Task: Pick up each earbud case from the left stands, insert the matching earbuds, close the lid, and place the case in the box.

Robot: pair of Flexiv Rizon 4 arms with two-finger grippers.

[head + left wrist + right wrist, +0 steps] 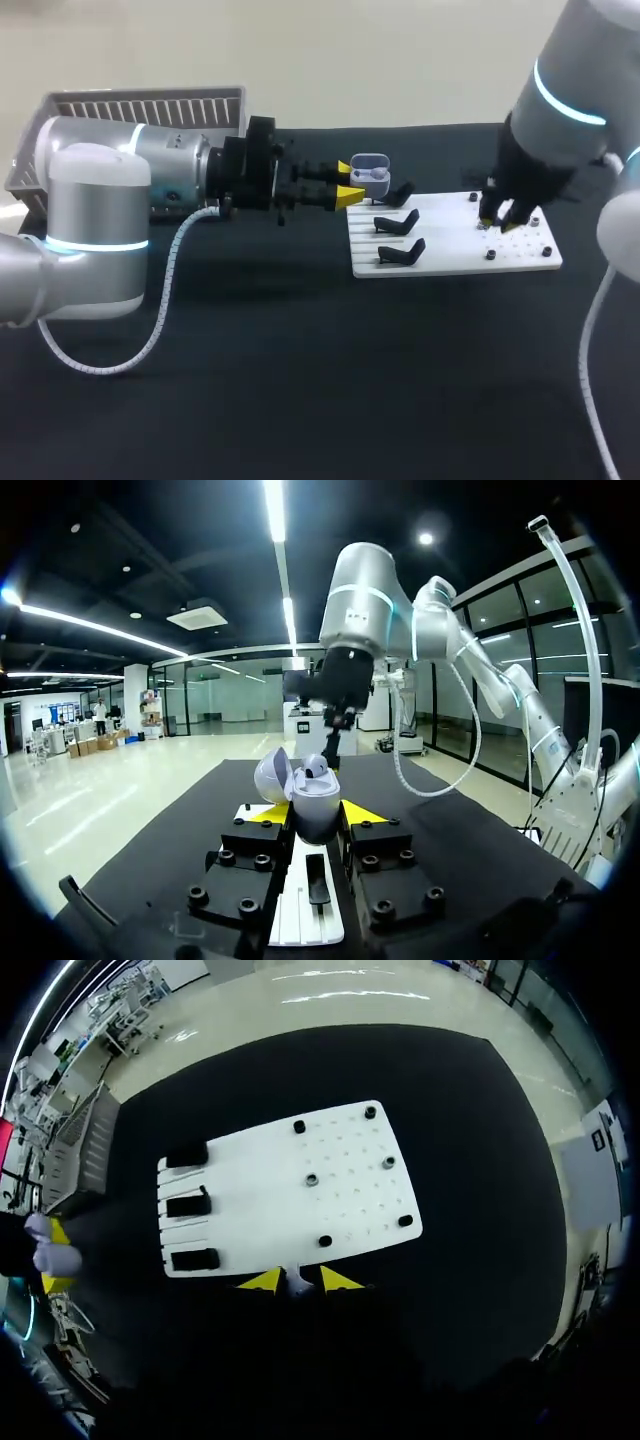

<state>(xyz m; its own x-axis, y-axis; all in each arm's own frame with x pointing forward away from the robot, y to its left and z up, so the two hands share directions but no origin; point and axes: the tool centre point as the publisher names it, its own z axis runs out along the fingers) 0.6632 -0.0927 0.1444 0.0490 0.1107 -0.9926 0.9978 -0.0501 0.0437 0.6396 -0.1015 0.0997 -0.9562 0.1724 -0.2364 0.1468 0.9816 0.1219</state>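
Observation:
My left gripper (352,182) is shut on a pale blue-grey earbud case (370,172), held just beyond the back left corner of the white board (450,262). In the left wrist view the case (315,805) sits between the yellow fingertips (265,815) of that gripper (315,815). Its lid (272,777) is open and one white earbud (316,770) sits inside. My right gripper (500,218) hangs over the board's right half. In the right wrist view that gripper (300,1280) is shut on a small white earbud (298,1283).
Three black stands (397,222) line the board's left half, and they look empty. Small dark pegs (491,254) dot its right half. A grey slatted basket (150,110) stands at the back left. The table is covered in black cloth.

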